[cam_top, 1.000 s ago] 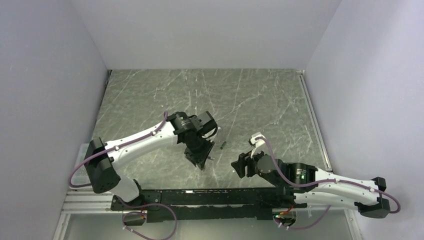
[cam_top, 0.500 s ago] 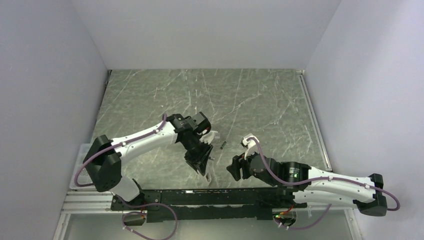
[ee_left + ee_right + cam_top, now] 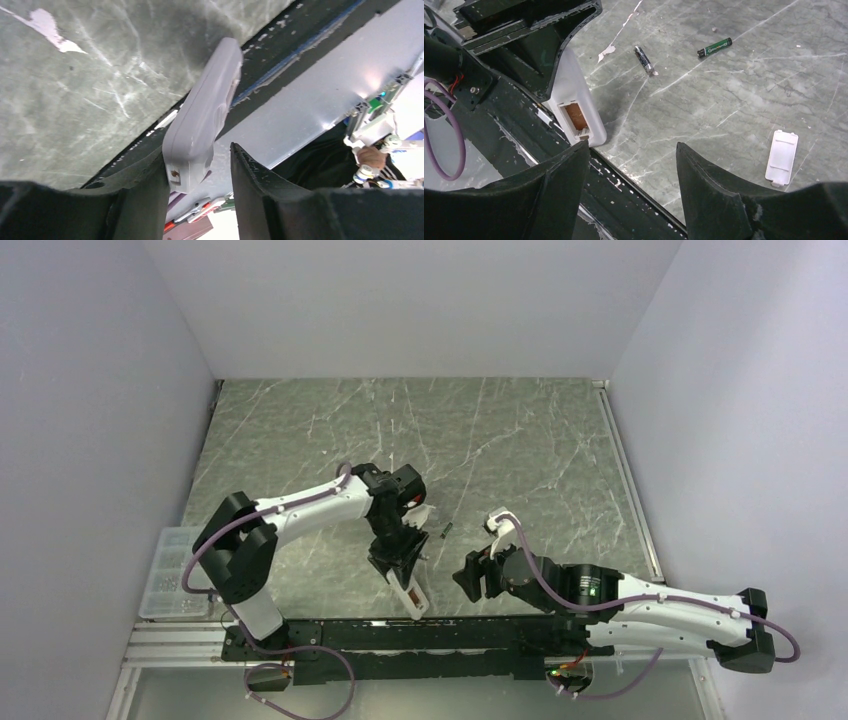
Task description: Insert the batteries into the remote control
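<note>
The white remote control (image 3: 210, 100) slants between the jaws of my left gripper (image 3: 197, 147), which is open. The remote touches one finger (image 3: 145, 190), and a gap shows to the other. Its far end rests by the table's near edge (image 3: 412, 598). In the right wrist view the remote (image 3: 571, 82) shows an empty battery bay (image 3: 575, 116). Two batteries lie loose on the marble beyond it, a dark one (image 3: 644, 60) and a green one (image 3: 714, 47) (image 3: 447, 530). My right gripper (image 3: 631, 144) (image 3: 465, 580) hovers open and empty, just right of the remote.
The white battery cover (image 3: 781, 157) lies flat on the marble to the right. A black rail (image 3: 400, 625) runs along the near edge. An empty clear box sits at the near left. Walls enclose three sides.
My left arm lowered and turned the remote, and its jaws have widened off the remote. My right gripper shifted slightly left and opened a little more.
</note>
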You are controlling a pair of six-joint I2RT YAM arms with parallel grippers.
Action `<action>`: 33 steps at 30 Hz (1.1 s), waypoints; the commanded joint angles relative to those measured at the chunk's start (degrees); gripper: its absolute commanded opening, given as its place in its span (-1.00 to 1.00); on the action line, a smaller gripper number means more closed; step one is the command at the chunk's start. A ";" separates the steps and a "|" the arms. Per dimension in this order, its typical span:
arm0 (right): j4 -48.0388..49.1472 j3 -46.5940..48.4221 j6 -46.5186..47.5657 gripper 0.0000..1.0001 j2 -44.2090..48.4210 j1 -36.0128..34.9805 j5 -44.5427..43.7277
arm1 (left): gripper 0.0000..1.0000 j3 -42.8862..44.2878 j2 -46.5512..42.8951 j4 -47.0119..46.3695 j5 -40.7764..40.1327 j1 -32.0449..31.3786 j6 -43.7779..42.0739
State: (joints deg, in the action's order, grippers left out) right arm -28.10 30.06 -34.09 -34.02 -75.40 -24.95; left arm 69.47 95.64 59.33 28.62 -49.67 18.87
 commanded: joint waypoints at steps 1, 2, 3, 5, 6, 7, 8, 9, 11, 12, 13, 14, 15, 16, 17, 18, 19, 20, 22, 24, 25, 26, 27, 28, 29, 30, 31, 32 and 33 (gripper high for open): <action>2.00 -0.28 -0.26 0.35 0.30 0.07 -0.18 | 0.05 2.13 0.45 1.55 -3.99 1.14 -3.82; 1.99 -0.15 -0.17 0.35 0.21 0.07 -0.25 | 0.09 2.23 0.43 1.60 -4.47 1.55 -4.10; 2.11 -0.06 -0.11 0.36 0.04 0.07 -0.32 | 0.20 2.31 0.43 1.58 -4.87 2.05 -4.37; 2.49 -0.01 0.06 0.37 -0.21 0.07 -0.52 | 0.27 2.31 0.51 1.55 -5.73 3.02 -4.76; 2.78 0.05 0.21 0.37 -0.37 0.07 -0.46 | 0.27 2.40 0.60 1.56 -6.29 3.49 -5.01; 3.09 0.14 0.32 0.38 -0.66 0.03 -0.31 | 0.28 2.49 0.73 1.59 -6.91 3.90 -4.97; 3.46 0.23 0.41 0.38 -0.93 0.07 -0.14 | 0.28 2.51 0.84 1.51 -7.44 4.27 -4.90; 3.75 0.31 0.42 0.39 -1.33 0.03 0.08 | 0.28 2.63 0.94 1.55 -7.97 4.58 -4.85; 4.35 0.43 0.36 0.39 -2.35 0.07 0.72 | 0.29 2.60 0.98 1.29 -9.24 5.24 -4.41; 4.67 0.47 0.30 0.39 -2.85 0.07 1.04 | 0.29 2.62 0.82 1.12 -9.66 5.51 -4.19; 5.16 0.34 0.25 0.40 -3.53 0.05 1.32 | 0.28 2.46 0.53 0.87 -10.06 5.86 -3.93; 5.58 0.30 0.14 0.40 -4.05 0.07 1.53 | 0.28 2.36 0.21 0.61 -10.15 6.15 -3.66; 5.83 0.38 0.00 0.40 -4.61 0.07 1.44 | 0.28 2.19 -0.68 0.46 -10.23 6.43 -3.40; 5.93 0.54 -0.07 0.41 -5.17 0.07 1.34 | 0.28 1.90 -1.58 0.06 -10.25 6.53 -2.76; 6.02 0.90 0.09 0.41 -5.89 0.05 1.24 | 0.28 1.49 -2.74 -0.30 -10.25 6.53 -2.10; 5.97 1.41 0.26 0.41 -6.61 0.06 1.22 | 0.28 0.95 -4.18 -0.94 -10.25 6.56 -1.14; 5.91 2.01 0.58 0.41 -7.58 0.12 1.21 | 0.27 0.14 -5.68 -1.55 -10.52 6.74 0.03; 5.82 3.06 1.54 0.40 -8.68 0.20 1.47 | 0.28 -1.09 -7.23 -2.23 -10.75 6.91 1.31; 5.17 4.98 3.34 0.37 -11.75 0.97 2.22 | 0.26 -3.37 -10.32 -3.80 -11.67 7.36 4.55; 5.19 6.87 5.51 0.32 -15.34 3.39 5.46 | 0.24 -6.05 -13.63 -5.30 -12.44 7.80 7.91; 5.43 7.70 6.61 0.27 -17.25 5.09 8.02 | 0.22 -7.31 -15.26 -6.04 -12.78 7.96 9.39; 5.64 8.56 7.63 0.22 -19.04 6.94 10.70 | 0.21 -8.48 -16.89 -6.64 -13.23 7.99 11.05; 5.93 9.32 8.68 0.17 -20.73 8.73 13.31 | 0.19 -9.64 -18.36 -7.02 -13.76 8.07 12.43; 6.21 10.09 9.74 0.14 -22.27 9.93 15.19 | 0.18 -10.61 -20.07 -7.43 -14.34 8.09 13.82; 6.48 10.77 10.88 0.12 -23.76 10.83 16.51 | 0.17 -11.68 -21.75 -7.76 -15.32 8.10 15.40; 6.79 11.55 11.84 0.10 -25.05 11.45 17.30 | 0.18 -12.56 -23.46 -7.88 -16.52 8.14 16.76; 6.90 12.39 12.74 0.10 -26.54 11.94 18.14 | 0.18 -13.34 -25.23 -7.98 -17.55 8.18 18.25; 6.79 13.44 13.65 0.09 -28.16 12.54 19.35 | 0.17 -14.26 -26.89 -8.25 -18.37 8.21 19.67; 6.18 14.72 14.52 0.09 -30.53 13.01 20.39 | 0.18 -15.23 -28.76 -8.87 -18.91 8.21 20.88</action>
State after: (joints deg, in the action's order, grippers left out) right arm -23.49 39.59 -25.06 -59.64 -63.96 -11.57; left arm 56.71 73.12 53.49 14.00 -41.69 31.75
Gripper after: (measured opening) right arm 0.550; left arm 0.589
